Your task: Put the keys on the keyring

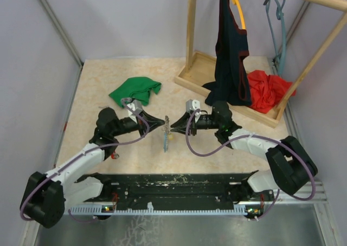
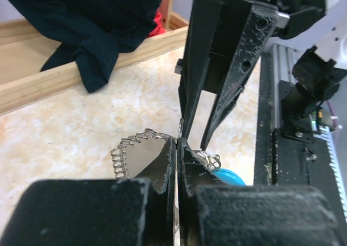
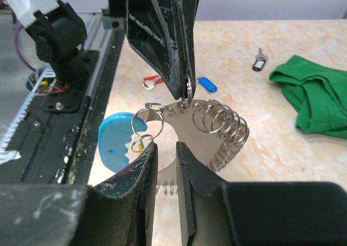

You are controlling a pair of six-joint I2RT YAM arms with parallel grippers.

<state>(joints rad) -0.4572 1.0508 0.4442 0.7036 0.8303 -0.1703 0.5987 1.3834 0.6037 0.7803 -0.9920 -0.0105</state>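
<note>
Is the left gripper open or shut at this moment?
Shut. The left gripper has its two fingers pressed together with no gap, pinching the metal keyring.

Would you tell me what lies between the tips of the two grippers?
The keyring: the left gripper is shut on it and the right gripper has its jaws slightly apart just short of it, as the right wrist view shows.
</note>
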